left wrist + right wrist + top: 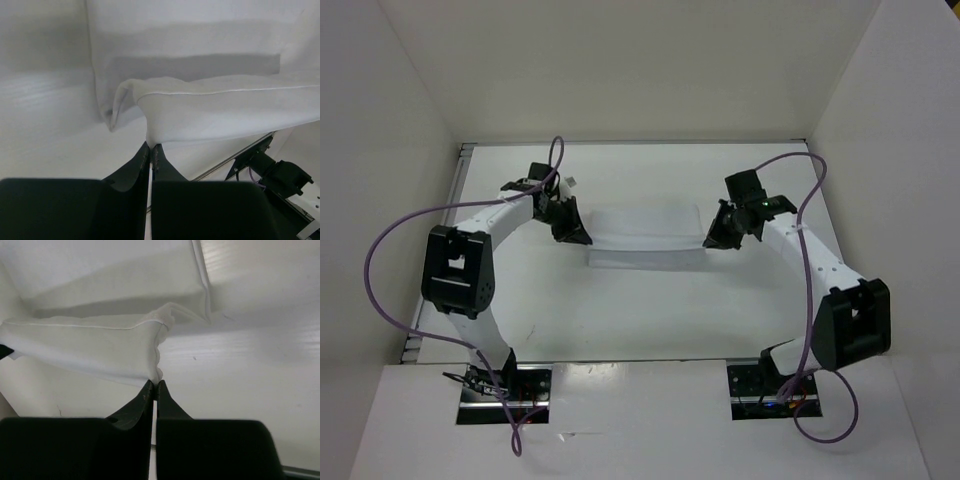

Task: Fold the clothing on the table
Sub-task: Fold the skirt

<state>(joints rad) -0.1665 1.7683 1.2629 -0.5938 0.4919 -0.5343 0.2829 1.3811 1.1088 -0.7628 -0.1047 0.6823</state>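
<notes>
Left gripper (585, 240) and right gripper (708, 243) each pinch one end of the white garment (647, 240), held up over the table's (640, 320) middle; I should carry both ends evenly, cloth taut, corners aligned.
</notes>
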